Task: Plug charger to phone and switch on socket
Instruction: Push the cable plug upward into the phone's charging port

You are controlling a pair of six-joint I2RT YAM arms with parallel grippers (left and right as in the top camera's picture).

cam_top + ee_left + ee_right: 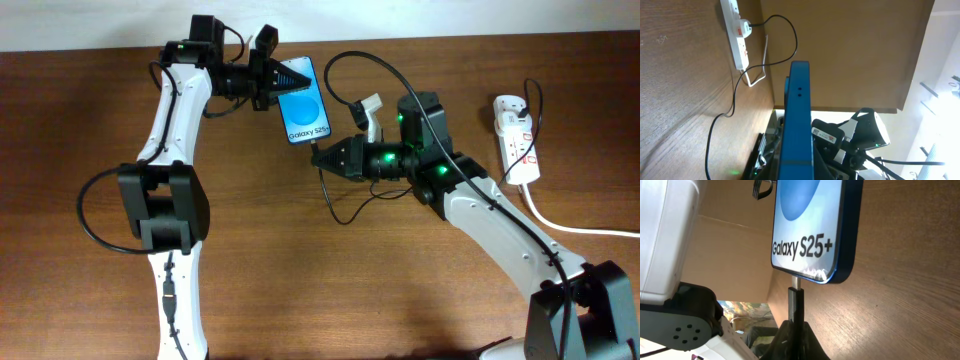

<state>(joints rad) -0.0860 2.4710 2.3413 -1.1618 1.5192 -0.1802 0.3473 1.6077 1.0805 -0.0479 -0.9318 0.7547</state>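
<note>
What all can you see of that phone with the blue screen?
The phone is a slim rectangle with rounded corners, a glossy blue frame and a lit blue screen showing a round pattern and "Galaxy S25+" near its lower edge. It sits over the brown wooden table, the left jaws shut on its top end. The charger's plug, held in the right jaws, meets its bottom edge.

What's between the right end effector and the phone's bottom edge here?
Only the charger plug: the right end effector grips its black body, and its bare metal tip meets the lower edge of the phone. The right wrist view shows this.
</note>
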